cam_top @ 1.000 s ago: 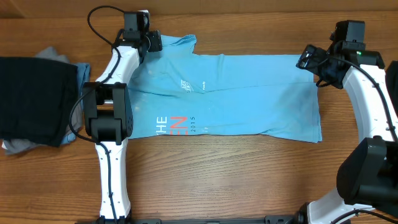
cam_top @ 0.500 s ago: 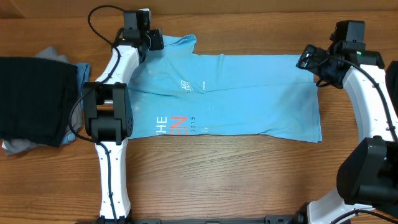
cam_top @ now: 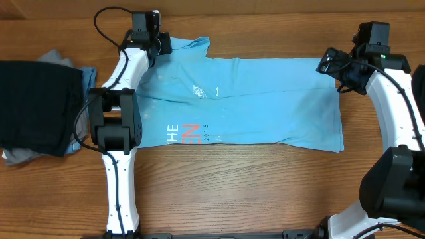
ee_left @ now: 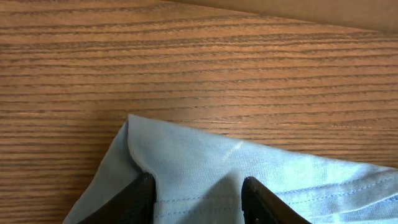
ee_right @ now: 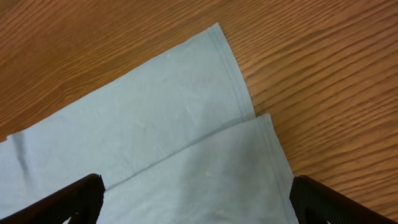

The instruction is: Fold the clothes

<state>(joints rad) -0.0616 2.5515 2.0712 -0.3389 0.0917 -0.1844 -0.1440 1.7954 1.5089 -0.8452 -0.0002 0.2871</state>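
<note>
Left claw (ee_left: 196, 186) straddles blue shirt (ee_left: 261, 165) at its corner; black pile (cam_top: 33, 106) aside.

Overhead looks straight down; wrist views sit close over the shirt (cam_top: 265, 99).

From where I sit, all I get of the room is the table (cam_top: 232, 192), a mid-brown wood-grain top. Its grain runs from the left edge to the right, and it fills nearly all of the overhead view. On the left wrist feed a paler tan band (ee_left: 323, 12) shows beyond the table's far edge, and I cannot tell whether it is wall or floor. The light is soft and even, the shadows are faint, and the wood has only a dull sheen.
</note>
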